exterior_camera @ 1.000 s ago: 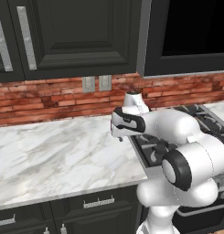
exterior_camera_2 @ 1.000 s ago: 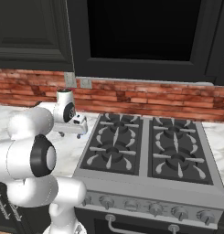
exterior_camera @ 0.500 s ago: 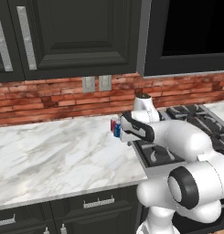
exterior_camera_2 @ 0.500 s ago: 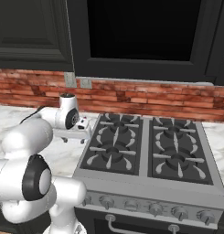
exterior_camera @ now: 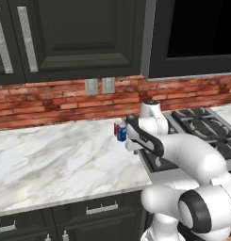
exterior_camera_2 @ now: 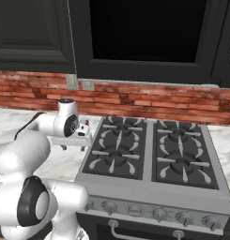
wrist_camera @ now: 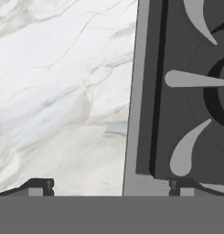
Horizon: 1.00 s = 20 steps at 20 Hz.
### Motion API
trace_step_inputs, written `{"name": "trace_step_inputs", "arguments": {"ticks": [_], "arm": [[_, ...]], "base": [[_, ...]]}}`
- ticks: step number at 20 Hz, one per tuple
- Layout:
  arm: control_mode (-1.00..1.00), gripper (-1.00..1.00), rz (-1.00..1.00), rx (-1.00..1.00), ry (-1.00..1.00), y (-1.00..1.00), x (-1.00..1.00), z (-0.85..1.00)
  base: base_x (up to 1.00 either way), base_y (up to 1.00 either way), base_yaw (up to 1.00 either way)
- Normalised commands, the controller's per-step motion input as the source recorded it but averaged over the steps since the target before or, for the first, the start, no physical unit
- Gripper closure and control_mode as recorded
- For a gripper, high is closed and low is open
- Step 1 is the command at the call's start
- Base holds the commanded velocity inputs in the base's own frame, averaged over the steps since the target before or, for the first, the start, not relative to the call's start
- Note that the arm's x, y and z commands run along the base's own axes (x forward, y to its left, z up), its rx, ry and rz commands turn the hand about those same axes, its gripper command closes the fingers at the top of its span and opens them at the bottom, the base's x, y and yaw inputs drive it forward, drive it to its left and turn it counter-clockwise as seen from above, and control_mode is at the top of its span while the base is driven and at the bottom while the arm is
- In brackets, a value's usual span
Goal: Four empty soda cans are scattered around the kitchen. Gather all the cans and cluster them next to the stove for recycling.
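Two soda cans stand close together on the white marble counter [exterior_camera: 55, 155], a red one [exterior_camera: 117, 126] behind a blue one [exterior_camera: 121, 133], just left of the stove [exterior_camera_2: 154, 154]. My gripper [exterior_camera: 131, 148] hangs a little to their right, over the counter's edge by the stove's left side, pointing down. In the hand view its fingertips [wrist_camera: 40, 185] stand wide apart above marble and the stove's [wrist_camera: 177, 91] grey rim. The gripper [wrist_camera: 111, 187] is open with nothing between the jaws. From the right, the gripper [exterior_camera_2: 74, 147] sits beside the left burners.
A red brick wall with two outlets [exterior_camera: 99, 86] backs the counter. Dark upper cabinets [exterior_camera: 79, 33] and a black microwave [exterior_camera_2: 149, 33] hang above. The stove's black grates [exterior_camera_2: 116, 150] lie right of my hand, and open marble stretches to the left.
My hand has swung right and down, off the spot where the cans stand; they were hidden behind it and now show to its left. The jaws stay open.
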Motion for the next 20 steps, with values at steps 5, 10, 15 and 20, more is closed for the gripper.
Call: {"name": "trace_step_inputs", "arguments": {"ticks": [5, 10, 15, 20], "arm": [[1.00, -1.00, 0.00, 0.00, 0.00, 0.00, -0.05, 0.01], [1.00, -1.00, 0.00, 0.00, 0.00, 0.00, 0.00, 0.00], [1.00, -1.00, 0.00, 0.00, 0.00, 0.00, 0.00, 0.00], [1.00, -1.00, 0.00, 0.00, 0.00, 0.00, 0.00, 0.00]], "base": [[-0.41, 0.03, 0.00], [-0.69, 0.84, 0.00], [-0.11, 1.00, 0.00], [0.32, 1.00, 0.00]]}}
